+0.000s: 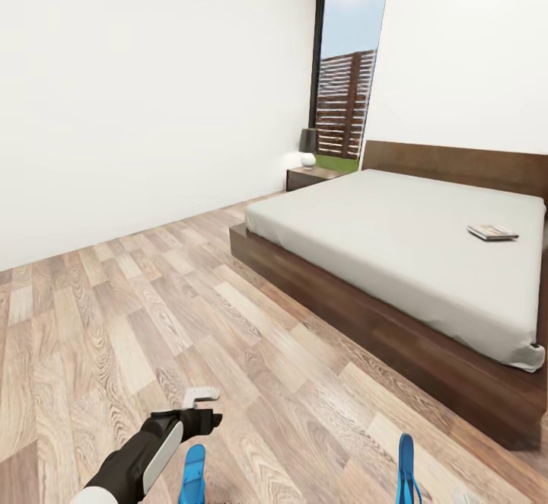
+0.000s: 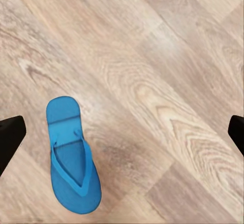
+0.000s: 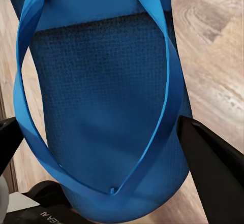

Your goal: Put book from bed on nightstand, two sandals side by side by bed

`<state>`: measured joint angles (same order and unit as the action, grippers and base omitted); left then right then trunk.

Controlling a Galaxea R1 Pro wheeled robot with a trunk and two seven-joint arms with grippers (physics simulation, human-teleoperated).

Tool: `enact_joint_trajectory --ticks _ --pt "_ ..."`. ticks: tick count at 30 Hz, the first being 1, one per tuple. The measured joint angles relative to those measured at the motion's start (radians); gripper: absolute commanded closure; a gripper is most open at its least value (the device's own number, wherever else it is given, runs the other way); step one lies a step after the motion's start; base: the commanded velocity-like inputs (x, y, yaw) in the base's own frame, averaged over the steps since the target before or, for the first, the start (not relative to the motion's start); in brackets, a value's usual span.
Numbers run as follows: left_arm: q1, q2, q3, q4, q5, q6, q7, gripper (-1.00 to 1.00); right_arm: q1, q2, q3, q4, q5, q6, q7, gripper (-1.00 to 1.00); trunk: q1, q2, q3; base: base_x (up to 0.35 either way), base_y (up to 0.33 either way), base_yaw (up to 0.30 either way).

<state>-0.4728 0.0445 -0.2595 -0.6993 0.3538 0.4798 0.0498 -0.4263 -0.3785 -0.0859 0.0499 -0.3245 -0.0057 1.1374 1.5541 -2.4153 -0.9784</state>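
Beside the low dark-framed bed (image 1: 426, 260), my right fingers (image 3: 101, 148) grip one bright blue sandal (image 3: 101, 97), my left fingers (image 2: 122, 132) hang open above the other blue sandal (image 2: 71, 158) on the wood-plank floor (image 1: 152, 314); best lowered flat, soles parallel.
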Motion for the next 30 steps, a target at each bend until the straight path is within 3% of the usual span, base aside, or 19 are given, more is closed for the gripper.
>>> enact_joint_trajectory --ticks 4,7,8,15,21,23,24,27,30 --pt "-0.002 0.005 0.005 0.0 -0.002 0.005 0.037 -1.0 0.0 0.0 0.0 0.0 0.0 0.0 0.0 1.0 0.015 -0.028 -0.013 0.0 0.0 0.0" --pt "-0.002 0.007 0.009 0.0 -0.003 0.006 0.095 -1.0 0.0 -0.002 0.0 -0.001 0.0 0.0 0.0 1.0 0.027 -0.049 -0.022 0.0 0.0 0.0" --pt "-0.002 0.005 0.01 0.0 -0.003 0.005 0.143 -1.0 0.0 -0.004 -0.002 -0.001 0.0 0.0 0.0 1.0 0.031 -0.056 -0.025 0.0 0.0 0.0" --pt "-0.002 0.001 0.009 0.0 -0.002 0.005 0.182 -1.0 -0.003 -0.006 -0.006 -0.025 -0.001 0.035 0.004 1.0 0.048 -0.085 -0.049 0.0 0.0 0.0" --pt "-0.002 -0.003 0.007 0.0 -0.002 0.005 0.183 -1.0 -0.008 -0.007 -0.025 -0.342 -0.014 0.459 0.008 1.0 0.05 -0.086 -0.072 0.0 0.0 0.0" --pt "-0.002 -0.003 0.007 0.0 -0.001 0.006 0.182 -1.0 -0.008 -0.008 -0.049 -0.42 -0.066 0.554 0.012 1.0 0.051 -0.087 -0.08 0.0 0.0 0.0" --pt "-0.002 -0.005 0.005 0.0 -0.001 0.006 0.182 -1.0 -0.008 -0.01 -0.079 -0.449 -0.126 0.61 0.014 1.0 0.051 -0.087 -0.084 0.0 0.0 0.0" --pt "-0.002 -0.007 0.004 0.001 -0.002 0.006 0.182 -1.0 -0.008 -0.041 -0.114 -0.473 -0.252 0.709 0.016 1.0 0.053 -0.088 -0.096 0.0 0.0 0.0" --pt "-0.002 -0.007 0.005 0.0 0.001 0.007 0.182 -1.0 -0.008 -0.06 -0.122 -0.48 -0.314 0.756 0.017 1.0 0.054 -0.088 -0.103 0.0 0.0 0.0"
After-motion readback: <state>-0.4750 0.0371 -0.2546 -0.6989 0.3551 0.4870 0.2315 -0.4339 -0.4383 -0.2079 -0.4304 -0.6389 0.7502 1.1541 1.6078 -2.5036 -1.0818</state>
